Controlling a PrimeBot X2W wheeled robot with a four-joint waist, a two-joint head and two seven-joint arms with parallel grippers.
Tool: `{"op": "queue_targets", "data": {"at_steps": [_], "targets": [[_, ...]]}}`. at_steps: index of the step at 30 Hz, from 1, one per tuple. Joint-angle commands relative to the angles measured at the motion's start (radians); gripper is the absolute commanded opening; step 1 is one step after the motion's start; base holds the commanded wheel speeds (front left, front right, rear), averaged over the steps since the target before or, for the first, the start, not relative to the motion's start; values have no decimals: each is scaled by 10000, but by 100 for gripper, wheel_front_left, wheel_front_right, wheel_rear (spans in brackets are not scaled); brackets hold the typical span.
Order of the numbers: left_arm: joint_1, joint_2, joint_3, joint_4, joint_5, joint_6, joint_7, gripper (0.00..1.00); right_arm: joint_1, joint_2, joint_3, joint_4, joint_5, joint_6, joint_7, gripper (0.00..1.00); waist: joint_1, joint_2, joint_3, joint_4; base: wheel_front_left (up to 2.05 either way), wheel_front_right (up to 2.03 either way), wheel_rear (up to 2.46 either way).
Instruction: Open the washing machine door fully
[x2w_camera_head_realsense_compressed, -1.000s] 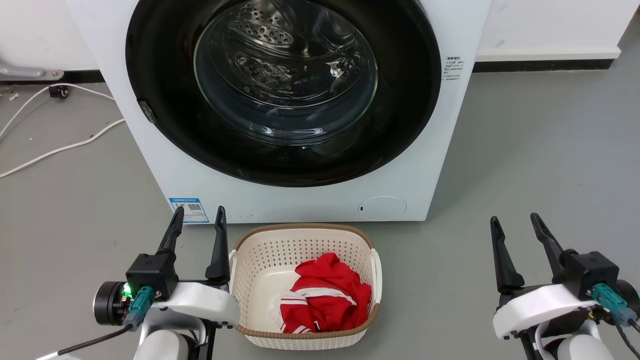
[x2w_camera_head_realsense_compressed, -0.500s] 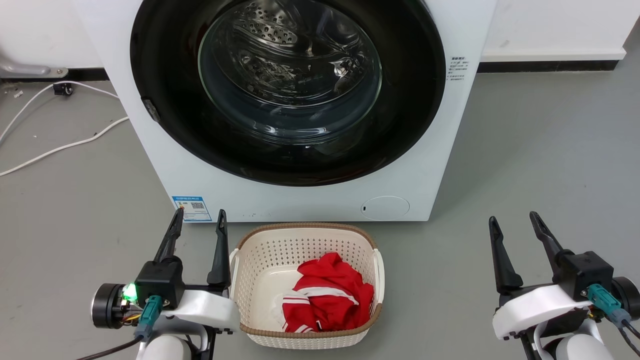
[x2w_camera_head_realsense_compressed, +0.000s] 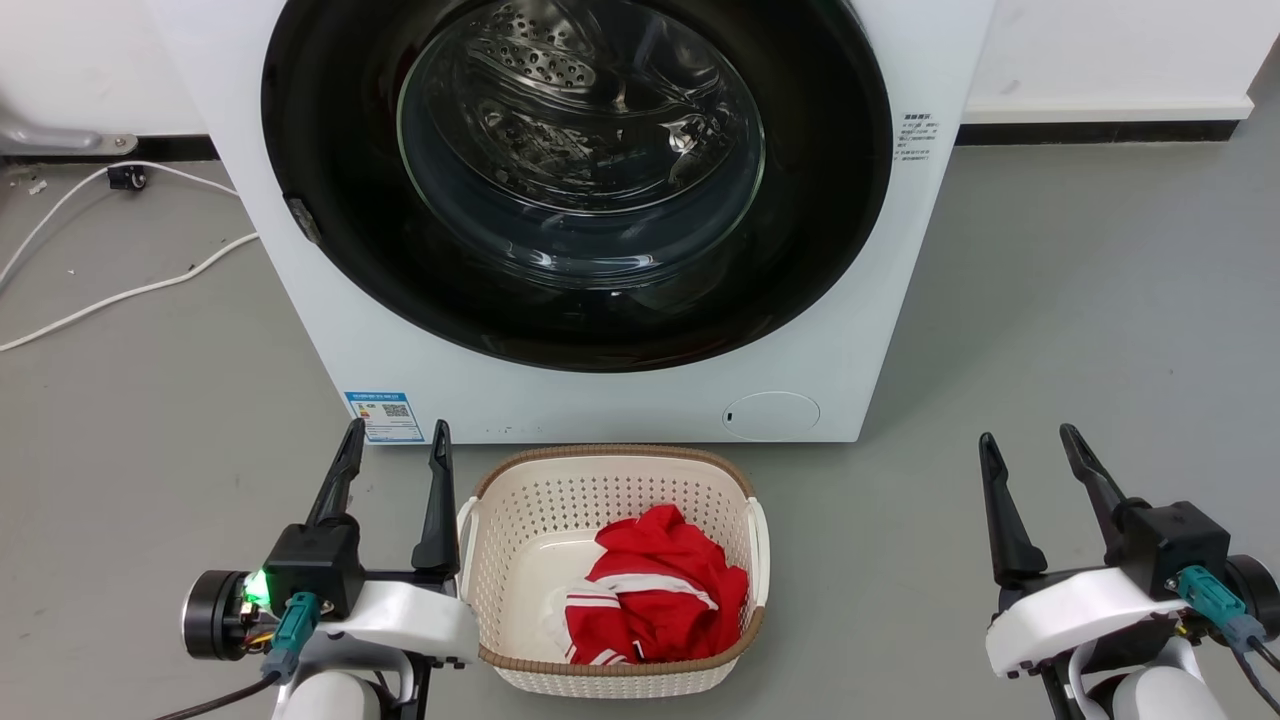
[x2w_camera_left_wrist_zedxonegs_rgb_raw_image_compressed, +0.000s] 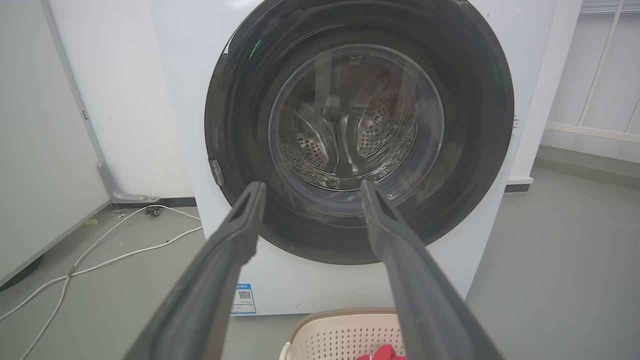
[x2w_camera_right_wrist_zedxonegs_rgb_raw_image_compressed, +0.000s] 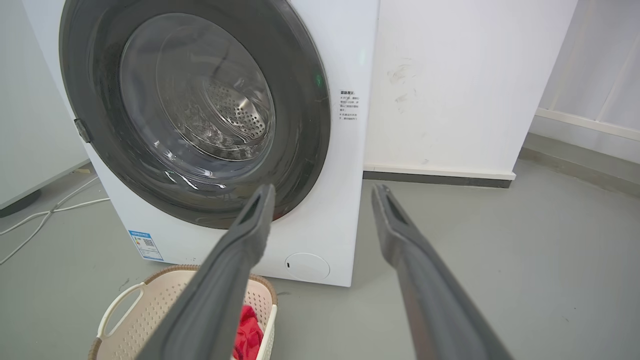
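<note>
1. Plainly, the opening had not begun: the washing machine door (x2w_camera_head_realsense_compressed: 577, 170) sat shut and flush against the front of the washing machine (x2w_camera_head_realsense_compressed: 560, 400), which stood on the floor (x2w_camera_head_realsense_compressed: 1050, 300) at twelve o'clock from the robot.
2. The left gripper (x2w_camera_head_realsense_compressed: 397, 428) hung low at seven o'clock. Its fingers were spread wide and held nothing, well apart from the door. In its own wrist view they pointed up toward the door's lower half.
3. The right gripper (x2w_camera_head_realsense_compressed: 1028, 436) waited at five o'clock, off the machine's right corner, its fingers just as wide and empty.
4. A pale basket (x2w_camera_head_realsense_compressed: 610, 458) with a red garment (x2w_camera_head_realsense_compressed: 655, 590) in it stood on the floor at six o'clock, just before the machine's foot. The left gripper's inner finger was close beside its rim.
5. I judged the step in hand to be the approach, with neither arm yet committed to the door.
6. A small grey tab (x2w_camera_head_realsense_compressed: 302, 220) sat on the door's rim at about nine o'clock, and it looked to me like a hinge.
7. The next move, as I read it, called for the right gripper to rise and reach forward to the opposite edge. It would then narrow its fingers and hook behind the rim.
8. A pull toward the robot would then swing the door round toward nine o'clock, where I supposed the hinge lay.
</note>
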Motion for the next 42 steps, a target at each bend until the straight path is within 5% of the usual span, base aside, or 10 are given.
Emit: {"op": "queue_targets", "data": {"at_steps": [1,7,8,9,11,17,32,42], "targets": [[77,-2,44,20,43,-35,-27,100,-102,-23,-8,14,61,-3,-59,100,0,0,-1,-3,0,0,0],[54,-39,92,53,81,-73,-27,100,-116,-23,-26,57,135,-3,-72,100,0,0,9,-13,0,0,0],[50,-46,96,57,94,-76,-27,100,-118,-23,-36,72,175,-3,-60,82,0,0,10,-15,0,0,0],[44,-52,102,60,112,-84,-27,100,-123,-23,-39,82,173,-3,-51,43,0,0,12,-16,0,0,0],[34,-59,111,68,130,-96,-27,100,-121,-23,-24,110,249,-3,-23,0,0,0,15,-17,0,0,0],[20,-80,132,78,176,-92,-27,100,-126,-23,21,98,1038,-3,-219,0,0,0,32,-30,0,0,0],[-191,-100,306,-14,125,-73,-27,100,-1347,-24,-343,520,11453,-1,-361,0,0,0,280,-150,0,0,0],[-687,-105,500,-253,124,-80,-26,100,-4584,-638,-1570,2190,13260,-1,1682,0,0,0,1087,-280,0,0,0]]}}
